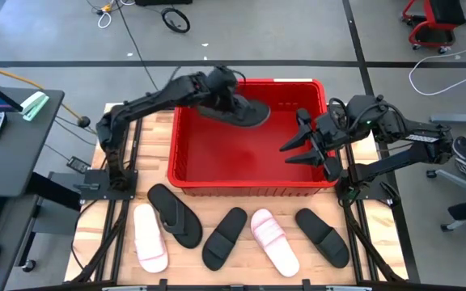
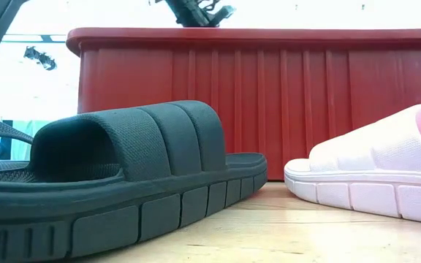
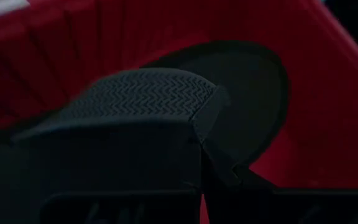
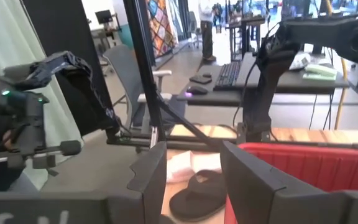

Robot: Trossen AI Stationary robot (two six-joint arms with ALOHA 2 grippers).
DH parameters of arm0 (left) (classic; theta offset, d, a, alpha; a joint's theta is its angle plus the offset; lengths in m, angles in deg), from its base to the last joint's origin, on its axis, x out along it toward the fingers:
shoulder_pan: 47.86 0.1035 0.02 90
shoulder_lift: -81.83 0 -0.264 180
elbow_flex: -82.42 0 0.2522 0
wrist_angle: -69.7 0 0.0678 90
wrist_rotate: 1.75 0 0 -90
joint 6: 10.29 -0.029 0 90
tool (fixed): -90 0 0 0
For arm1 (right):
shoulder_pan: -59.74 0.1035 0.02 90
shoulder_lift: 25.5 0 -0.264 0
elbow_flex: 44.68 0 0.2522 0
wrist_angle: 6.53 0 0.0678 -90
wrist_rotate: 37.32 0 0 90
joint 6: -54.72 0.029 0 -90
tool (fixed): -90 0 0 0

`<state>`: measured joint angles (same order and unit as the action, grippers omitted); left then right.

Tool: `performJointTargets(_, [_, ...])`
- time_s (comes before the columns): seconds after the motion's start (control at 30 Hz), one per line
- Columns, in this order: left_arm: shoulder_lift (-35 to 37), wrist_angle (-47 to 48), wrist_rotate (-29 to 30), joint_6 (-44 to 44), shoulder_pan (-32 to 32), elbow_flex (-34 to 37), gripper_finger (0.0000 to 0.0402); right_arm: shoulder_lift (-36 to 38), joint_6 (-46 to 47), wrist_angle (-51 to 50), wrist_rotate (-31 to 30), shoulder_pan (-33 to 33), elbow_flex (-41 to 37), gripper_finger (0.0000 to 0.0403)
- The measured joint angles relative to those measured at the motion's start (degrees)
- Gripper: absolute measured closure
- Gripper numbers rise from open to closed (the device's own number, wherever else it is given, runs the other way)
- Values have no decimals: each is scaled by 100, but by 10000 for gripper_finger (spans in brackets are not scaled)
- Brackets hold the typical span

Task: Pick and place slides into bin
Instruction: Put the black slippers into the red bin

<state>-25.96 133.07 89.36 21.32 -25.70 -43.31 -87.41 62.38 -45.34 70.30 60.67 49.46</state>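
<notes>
Right now I have the left gripper (image 1: 235, 103) clenched on a black slide (image 1: 247, 113), held over the upper middle of the red bin (image 1: 186, 145) in the high view. In the left wrist view the ribbed strap of that slide fills the frame just ahead of my fingers, with the bin's red wall behind it. Whether the sole is touching the bin floor I cannot tell; the low view only shows the arm's end above the bin's rim at the top centre.

The right gripper (image 1: 298, 144) hangs over the right half of the bin with its fingers spread and nothing between them; I read it as waiting.

Five slides lie in a row on the wooden table (image 1: 160, 129) along the bottom of the high view, just below the bin: a pale pink slide (image 1: 149, 236) at lower left, a black flip-flop (image 1: 175, 213), another black slide (image 1: 224, 237), a second pink slide (image 1: 273, 241) and a black one (image 1: 323, 236) at lower right.

So I judge this as the placing step for the first sandal, with five to go. Next I would release the left fingers so the slide drops inside the walls, lift clear of the rim, then bring that arm down toward the lower-left pair, keeping away from the right arm.
</notes>
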Motion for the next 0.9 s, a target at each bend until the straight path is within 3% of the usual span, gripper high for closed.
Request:
performJointTargets(0.2, [-175,194,30,269,-381,0,401,0,30,-218,0,-1,0,246])
performJointTargets(0.43, [-235,963,489,581,-442,0,401,0,31,-222,0,0,0,246])
performJointTargets(0.9, [-933,277,194,1123,-259,-7,401,2,332,-388,93,-1,0,246])
